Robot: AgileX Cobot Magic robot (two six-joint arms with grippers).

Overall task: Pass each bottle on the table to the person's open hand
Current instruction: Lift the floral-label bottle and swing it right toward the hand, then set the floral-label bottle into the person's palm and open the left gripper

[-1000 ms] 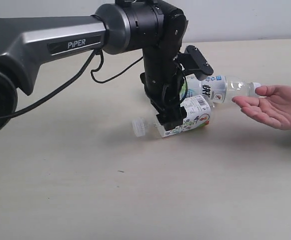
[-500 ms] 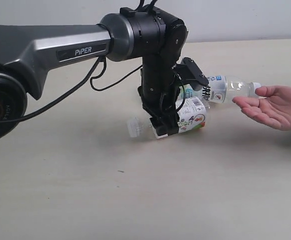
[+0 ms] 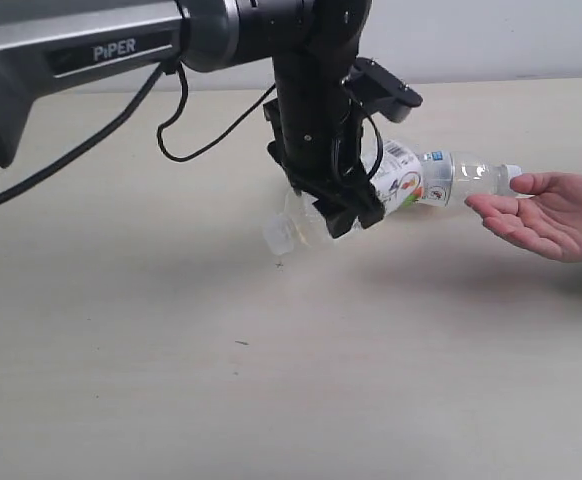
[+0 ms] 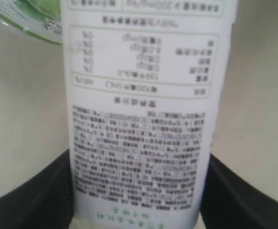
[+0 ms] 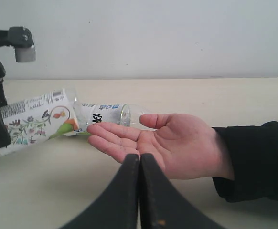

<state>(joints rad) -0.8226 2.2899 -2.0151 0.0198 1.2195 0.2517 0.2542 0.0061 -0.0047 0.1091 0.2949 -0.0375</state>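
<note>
My left gripper (image 3: 354, 213) is shut on a clear bottle (image 3: 396, 186) with a flowered white label and holds it tilted above the table (image 3: 171, 380). Its white-capped end (image 3: 279, 238) points down and to the left. In the left wrist view the bottle's printed label (image 4: 139, 119) fills the space between the two black fingers (image 4: 38, 195). A second bottle (image 3: 471, 177) lies on the table behind it, its white cap by the fingertips of the person's open hand (image 3: 556, 215). My right gripper (image 5: 139, 158) is shut and empty, pointing at the hand (image 5: 172, 143), and is out of the exterior view.
The person's dark sleeve (image 5: 258, 157) lies at the right edge. The left arm's body and a loose black cable (image 3: 186, 130) hang over the back middle of the table. A pale wall (image 5: 153, 38) stands behind the far edge.
The left gripper closed on the flowered bottle and raised it off the table, tipping its base up toward the hand. The hand and the other bottle stayed put.
</note>
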